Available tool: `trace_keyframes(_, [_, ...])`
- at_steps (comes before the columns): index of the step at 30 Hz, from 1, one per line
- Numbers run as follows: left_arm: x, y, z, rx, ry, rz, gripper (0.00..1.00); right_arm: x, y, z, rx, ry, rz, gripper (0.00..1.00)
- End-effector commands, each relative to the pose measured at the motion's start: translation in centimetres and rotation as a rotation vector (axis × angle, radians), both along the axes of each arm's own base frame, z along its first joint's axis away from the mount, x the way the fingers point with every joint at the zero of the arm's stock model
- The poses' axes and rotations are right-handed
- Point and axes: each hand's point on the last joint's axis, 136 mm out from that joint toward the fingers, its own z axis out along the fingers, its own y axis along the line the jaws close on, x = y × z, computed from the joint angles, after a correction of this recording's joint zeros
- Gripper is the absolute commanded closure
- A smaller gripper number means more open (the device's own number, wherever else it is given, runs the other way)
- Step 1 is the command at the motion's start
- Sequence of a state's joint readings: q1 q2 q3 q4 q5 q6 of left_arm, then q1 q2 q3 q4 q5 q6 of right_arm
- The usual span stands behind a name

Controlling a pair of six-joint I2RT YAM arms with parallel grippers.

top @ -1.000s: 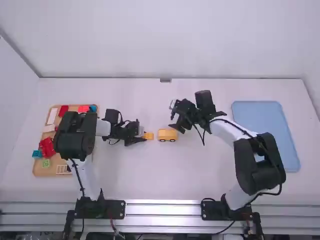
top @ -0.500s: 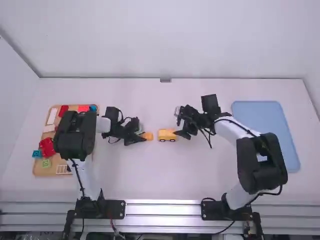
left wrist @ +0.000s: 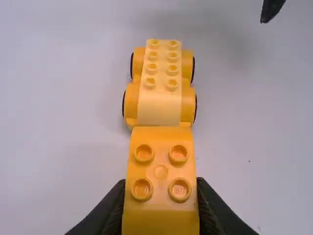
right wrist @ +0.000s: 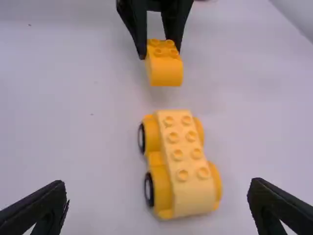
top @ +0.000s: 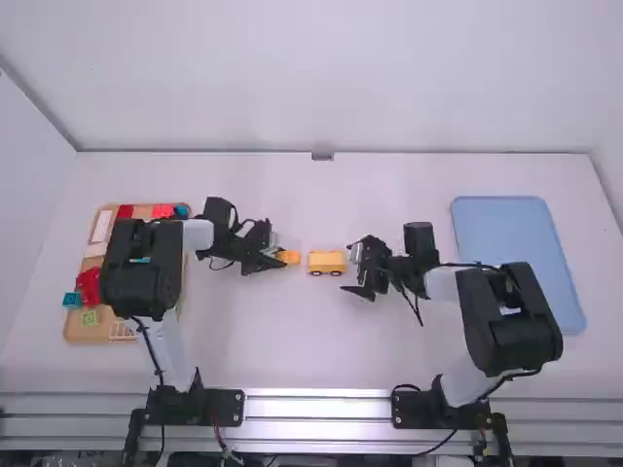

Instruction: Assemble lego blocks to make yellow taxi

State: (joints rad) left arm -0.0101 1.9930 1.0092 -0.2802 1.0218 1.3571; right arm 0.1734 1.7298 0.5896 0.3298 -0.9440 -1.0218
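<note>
The pale-yellow studded car body on yellow wheeled sides (top: 326, 263) sits on the white table (top: 321, 355), and everything else is placed from it. Just to its left, the left gripper (left wrist: 160, 203) is clamped on a rounded yellow block with four studs (left wrist: 161, 169); on its right side, the right gripper (right wrist: 157, 196) has its fingers well apart, with nothing between them gripped. The main risk, I'd judge, is the car rolling or twisting if the block is pressed on before the right gripper steadies it, since it stands on wheels. A closing finger meeting it off-centre could skew it too, and studs out of line would leave the block seated crooked or pop it loose. In the left wrist view the block seems to meet the car's near end, yet the right wrist view shows a gap between them, with the block apparently held off the table, though its height is hard to be sure of. The high view adds the wooden tray of coloured pieces (top: 73, 326) far left of the car and the flat blue tray (top: 511, 253) well to its right.
</note>
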Motion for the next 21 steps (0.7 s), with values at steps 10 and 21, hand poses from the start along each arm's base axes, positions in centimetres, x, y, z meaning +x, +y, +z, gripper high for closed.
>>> trace_keyframes(10, [-0.5, -2.4, 2.1, -0.036, -0.077, -0.083, 0.9, 3.3, 0.6, -0.6, 0.226, 0.047, 0.139, 0.02])
trace_keyframes(21, [0.0, -2.3, 3.9, -0.035, -0.132, -0.077, 0.9, 4.7, 4.1, -4.2, 0.231, 0.091, 0.227, 0.01])
